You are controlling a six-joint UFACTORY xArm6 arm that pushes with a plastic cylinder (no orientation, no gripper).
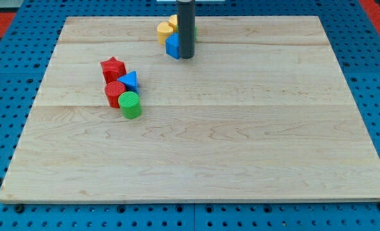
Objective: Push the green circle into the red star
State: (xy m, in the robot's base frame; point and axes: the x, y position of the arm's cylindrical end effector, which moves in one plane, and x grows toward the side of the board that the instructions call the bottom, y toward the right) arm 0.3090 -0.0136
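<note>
The green circle (130, 104) stands on the wooden board at the view's left, touching a red cylinder (115, 93) just above and left of it. The red star (112, 68) sits a little higher, with a blue triangle (129, 81) to its lower right. My tip (187, 56) is at the view's top centre, far up and right of the green circle, next to a blue block (172, 46).
A yellow block (166, 30) and a partly hidden green block (194, 32) cluster with the blue block by the rod at the top. The wooden board (241, 141) lies on a blue pegboard surface (4, 96).
</note>
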